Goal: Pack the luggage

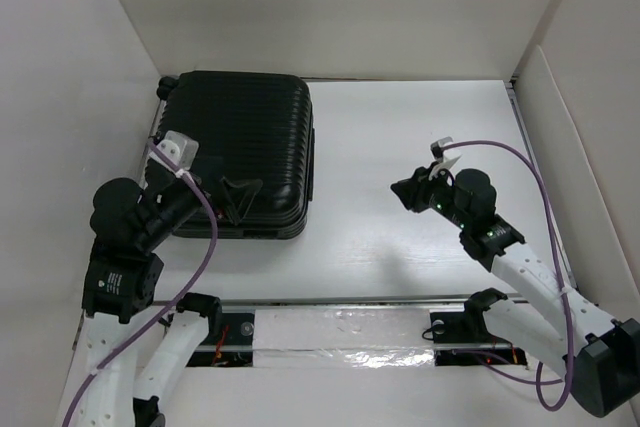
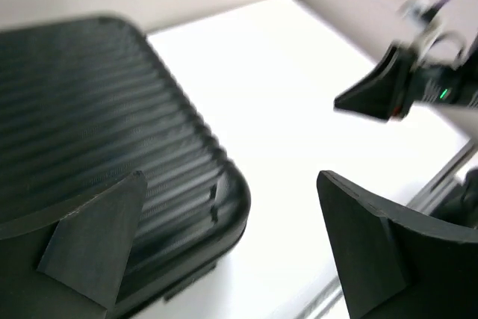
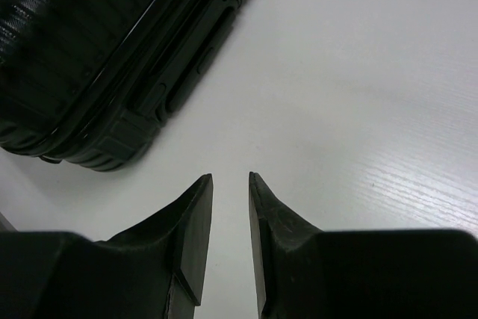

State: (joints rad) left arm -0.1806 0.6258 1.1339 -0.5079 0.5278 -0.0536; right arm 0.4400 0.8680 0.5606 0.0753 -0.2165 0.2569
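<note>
The luggage (image 1: 240,137) lies flat and shut at the rear left of the white surface (image 1: 420,147). The left gripper (image 1: 238,199) hovers over its near right corner, spread wide and empty. The right gripper (image 1: 408,194) hangs well apart, narrowly parted, holding nothing. The next move is probably for the left gripper to close on the luggage's edge.

**A:** How is the white-and-black jointed left arm (image 1: 165,352) standing?
**B:** It rises from its base, wrist tipped forward. Its black two-finger left gripper (image 1: 238,197) is spread wide.
**A:** And the white-and-black right arm (image 1: 530,277)?
**B:** It is stretched inward. On its black two-finger right gripper (image 3: 230,181), the fingers (image 3: 190,222) are nearly together, with a thin gap between them.
</note>
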